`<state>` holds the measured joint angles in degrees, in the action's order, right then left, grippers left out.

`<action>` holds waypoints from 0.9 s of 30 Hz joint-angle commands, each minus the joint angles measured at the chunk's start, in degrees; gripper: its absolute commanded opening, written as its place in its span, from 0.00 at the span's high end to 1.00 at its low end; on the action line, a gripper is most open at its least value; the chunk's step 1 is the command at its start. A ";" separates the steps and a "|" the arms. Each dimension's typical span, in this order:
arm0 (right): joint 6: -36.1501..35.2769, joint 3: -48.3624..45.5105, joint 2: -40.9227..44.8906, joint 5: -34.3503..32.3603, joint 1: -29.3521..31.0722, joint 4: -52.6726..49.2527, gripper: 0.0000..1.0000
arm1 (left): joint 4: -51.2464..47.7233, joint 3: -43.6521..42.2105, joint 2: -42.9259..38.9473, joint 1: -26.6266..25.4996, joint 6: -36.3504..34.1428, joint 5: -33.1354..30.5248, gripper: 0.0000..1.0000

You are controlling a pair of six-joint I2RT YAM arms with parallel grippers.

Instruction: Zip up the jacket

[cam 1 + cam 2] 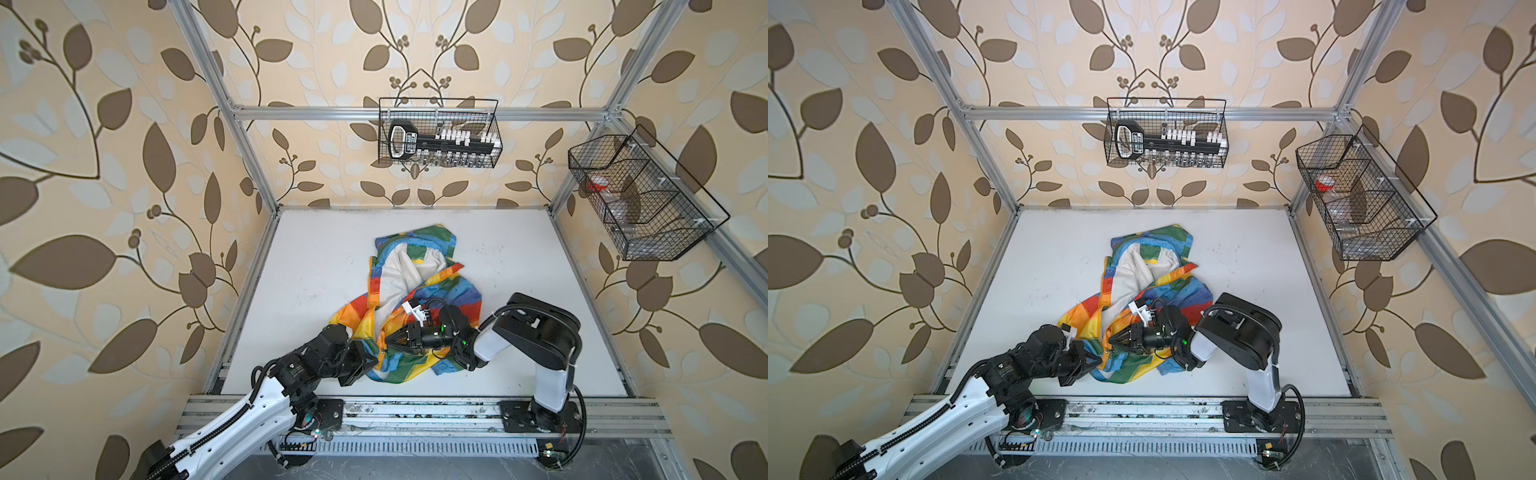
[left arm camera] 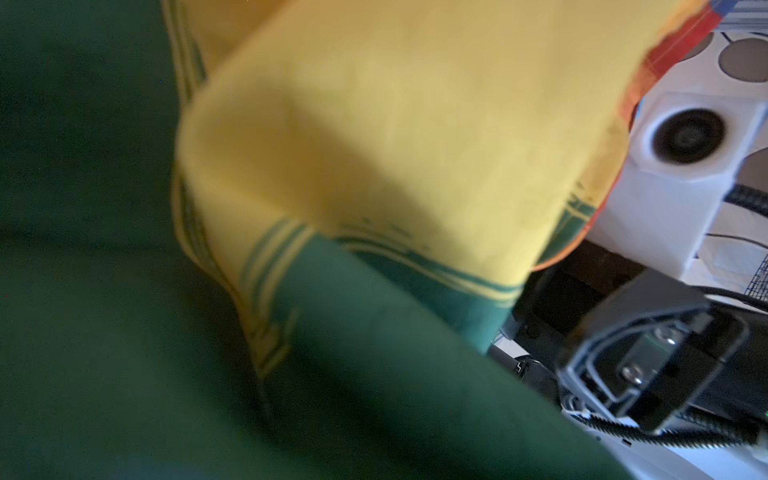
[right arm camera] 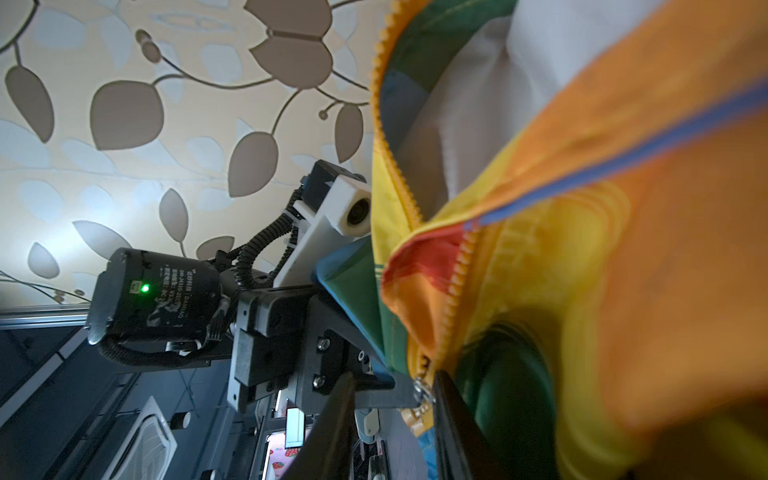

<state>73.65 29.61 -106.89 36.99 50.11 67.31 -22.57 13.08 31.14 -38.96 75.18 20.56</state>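
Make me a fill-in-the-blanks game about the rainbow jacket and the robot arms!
The jacket lies on a white ___.
___ wire baskets hang above it.
The right gripper points at the jacket's yellow-toothed ___.
Missing words: table, two, zipper.

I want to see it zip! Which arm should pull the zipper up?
Probably right: the right gripper sits at the slider; the left gripper pinches the jacket hem, steadying it.
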 commanded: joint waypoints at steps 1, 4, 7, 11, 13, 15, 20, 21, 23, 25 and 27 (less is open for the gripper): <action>-10.07 1.61 5.24 -2.80 -0.62 -13.79 0.67 | -1.49 3.15 -0.88 0.06 -0.77 -1.16 1.00; -15.29 1.84 11.25 -3.91 -6.68 -23.12 0.63 | -5.03 8.45 -0.61 0.08 -4.57 -3.89 1.00; -25.59 6.61 18.60 -6.49 -16.99 -41.56 0.57 | -9.55 15.51 1.42 0.04 -9.02 -7.62 1.00; -40.72 21.07 22.98 -15.36 -25.84 -66.00 0.39 | -13.96 21.16 4.40 0.06 -12.82 -9.38 1.00; -44.76 29.07 19.82 -18.69 -29.75 -73.13 0.28 | -16.75 22.97 4.13 0.15 -14.03 -12.08 1.00; -46.09 34.62 15.03 -20.50 -33.21 -76.33 0.24 | -18.35 23.83 2.62 0.20 -14.51 -15.40 1.00; -44.80 47.69 -0.57 -22.42 -37.38 -77.71 0.24 | -16.76 22.50 0.51 0.62 -13.81 -17.69 1.00; -45.04 49.92 -3.24 -21.94 -36.98 -77.50 0.25 | -15.98 22.03 0.79 0.66 -13.58 -17.13 1.00; -48.15 52.83 -6.66 -23.30 -35.34 -77.27 0.26 | -14.35 21.26 1.34 0.80 -13.31 -16.13 1.00; -53.34 55.15 -9.05 -26.96 -33.66 -78.97 0.26 | -12.73 20.89 1.65 0.88 -13.00 -16.10 1.00; -57.37 56.23 -10.57 -27.65 -33.25 -79.60 0.26 | -11.04 20.61 1.95 0.91 -12.69 -15.45 1.00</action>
<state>24.84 82.30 -117.38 12.56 15.33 -8.45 -37.04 34.17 32.75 -38.63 62.94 5.96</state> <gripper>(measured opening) 0.743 0.048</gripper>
